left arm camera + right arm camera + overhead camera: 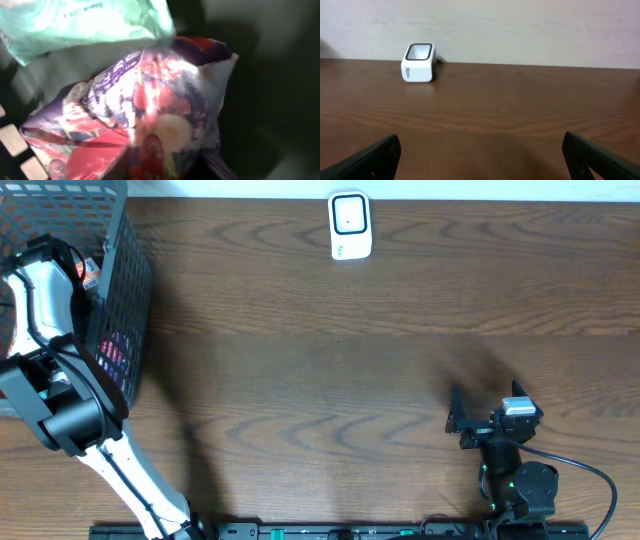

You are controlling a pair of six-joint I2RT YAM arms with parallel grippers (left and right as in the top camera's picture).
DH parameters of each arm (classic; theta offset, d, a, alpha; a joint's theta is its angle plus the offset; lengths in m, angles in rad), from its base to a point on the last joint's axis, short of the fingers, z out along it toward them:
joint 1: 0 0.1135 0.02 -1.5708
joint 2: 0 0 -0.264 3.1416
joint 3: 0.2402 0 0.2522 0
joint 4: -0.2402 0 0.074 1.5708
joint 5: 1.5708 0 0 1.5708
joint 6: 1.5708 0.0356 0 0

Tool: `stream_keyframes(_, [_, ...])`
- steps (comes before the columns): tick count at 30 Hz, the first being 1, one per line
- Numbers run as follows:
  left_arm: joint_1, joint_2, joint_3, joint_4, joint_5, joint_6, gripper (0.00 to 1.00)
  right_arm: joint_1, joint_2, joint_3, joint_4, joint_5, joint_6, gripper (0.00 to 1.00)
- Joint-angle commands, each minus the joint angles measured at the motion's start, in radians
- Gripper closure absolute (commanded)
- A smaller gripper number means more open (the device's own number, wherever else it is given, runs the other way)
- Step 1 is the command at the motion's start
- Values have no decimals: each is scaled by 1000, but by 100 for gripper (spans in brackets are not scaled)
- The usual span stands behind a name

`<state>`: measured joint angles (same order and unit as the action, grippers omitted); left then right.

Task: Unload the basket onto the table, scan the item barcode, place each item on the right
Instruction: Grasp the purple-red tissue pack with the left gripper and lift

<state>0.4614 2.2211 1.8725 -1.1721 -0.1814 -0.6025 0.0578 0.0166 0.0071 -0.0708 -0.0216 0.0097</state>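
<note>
The left hand [70, 262] sits inside the mesh basket [135, 300], grip state indeterminate; the right hand [480, 155] stands open. The printed snack bag [150, 120] has its long axis running lower-left to upper-right.

Even light above, murk down in the basket.
Your overhead and right wrist views are evenly lit and sharp, with only soft shadows falling on the table [330, 360] beside the basket [130, 280]. Your left wrist view is dim and soft: the foil bag [150, 120] blurs close up, glare whitens its middle, and the surroundings sink to black.
</note>
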Motion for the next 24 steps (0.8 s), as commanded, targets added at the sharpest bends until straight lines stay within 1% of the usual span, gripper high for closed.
stream_keyframes(1, [4,21,-26,-21,52,3,93,8,-3,-1,-5,8,-14,1])
stream_keyframes(5, [4,-37,-9,-23,77,3,93,8,-3,-1,-5,8,-15,1])
stream_keyframes(9, [5,-133,-3,-11,76,3,93,8,-3,-1,-5,8,-14,1])
stream_keyframes(14, [5,-304,-3,36,76,3,93,8,-3,-1,-5,8,-14,1])
stream_keyframes(24, [3,-708,-3,166,87,2,93,8,-3,-1,-5,8,-14,1])
